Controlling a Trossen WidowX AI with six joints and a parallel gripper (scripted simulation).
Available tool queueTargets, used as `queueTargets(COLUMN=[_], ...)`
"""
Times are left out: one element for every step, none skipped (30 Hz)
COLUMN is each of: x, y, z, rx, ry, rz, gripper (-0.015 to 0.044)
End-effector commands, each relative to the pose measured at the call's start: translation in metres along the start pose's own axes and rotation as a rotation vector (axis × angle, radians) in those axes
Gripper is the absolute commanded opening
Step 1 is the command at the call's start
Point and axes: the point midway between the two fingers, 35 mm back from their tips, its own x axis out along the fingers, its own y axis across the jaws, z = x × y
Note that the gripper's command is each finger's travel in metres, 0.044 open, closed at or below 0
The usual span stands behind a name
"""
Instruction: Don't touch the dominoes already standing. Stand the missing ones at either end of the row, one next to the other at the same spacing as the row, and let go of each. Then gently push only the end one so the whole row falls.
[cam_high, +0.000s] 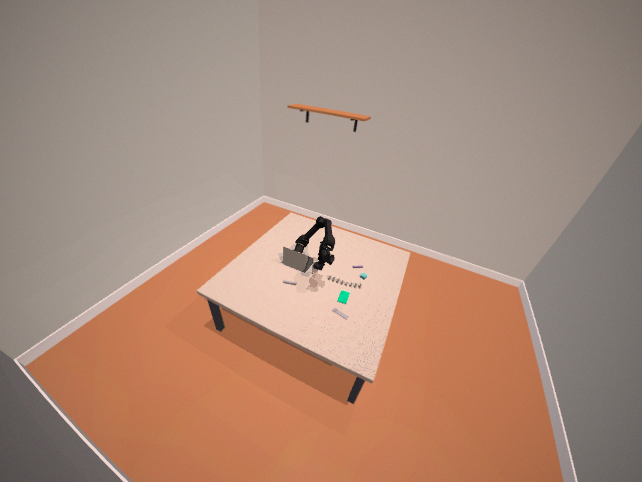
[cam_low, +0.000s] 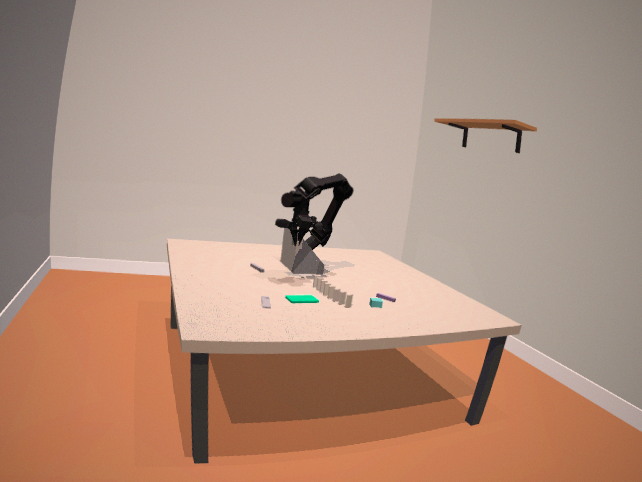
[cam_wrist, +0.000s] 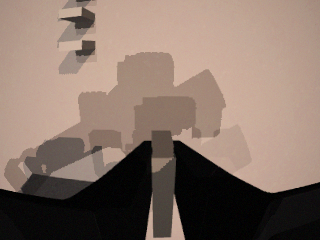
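A row of several small pale dominoes (cam_high: 360, 285) (cam_low: 349, 300) stands upright on the table (cam_high: 248, 280) (cam_low: 222, 316). Two dominoes at the row's near end show at the upper left of the wrist view, the nearer one (cam_wrist: 70, 46) lower in the picture. My gripper (cam_high: 314, 269) (cam_low: 297, 243) (cam_wrist: 161, 149) is shut on a grey-brown domino (cam_wrist: 163, 200), seen narrow between the fingertips. It holds it above the table, off the arm-base end of the row and to one side of its line. The held domino is too small to make out clearly in the top and exterior views.
A green flat block (cam_high: 343, 297) (cam_low: 302, 298) lies beside the row, with a pale lavender bar (cam_high: 340, 313) (cam_low: 265, 301) beyond. A teal block (cam_high: 363, 276) (cam_low: 375, 302) and purple bar (cam_high: 357, 266) (cam_low: 385, 297) lie across the row. A grey panel (cam_high: 295, 258) stands by the arm base.
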Motion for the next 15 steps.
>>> queueTargets(x=[-0.004, -0.005, -0.006, -0.007, -0.007, -0.008, -0.008, -0.008, -0.008, -0.007, -0.006, -0.006, -0.005, -0.004, -0.003], y=[-0.01, -0.018, -0.025, -0.033, -0.04, -0.047, -0.055, -0.062, -0.069, -0.076, -0.083, -0.09, -0.096, -0.101, -0.104], z=[0.004, 0.008, 0.011, 0.014, 0.017, 0.02, 0.022, 0.024, 0.026, 0.028, 0.029, 0.031, 0.031, 0.032, 0.032], rx=[0.092, 0.163, 0.233, 0.304, 0.375, 0.445, 0.516, 0.587, 0.657, 0.727, 0.798, 0.869, 0.94, 0.997, 1.031], ry=[0.012, 0.012, 0.011, 0.01, 0.01, 0.009, 0.008, 0.007, 0.006, 0.005, 0.004, 0.003, 0.002, 0.001, 0.001], rz=[0.001, 0.0, -0.001, -0.002, -0.003, -0.004, -0.005, -0.006, -0.007, -0.008, -0.008, -0.009, -0.01, -0.01, -0.01], gripper=[0.0027, 0.0027, 0.0027, 0.0027, 0.0027, 0.0027, 0.0027, 0.0027, 0.0027, 0.0027, 0.0027, 0.0027, 0.0027, 0.0027, 0.0027])
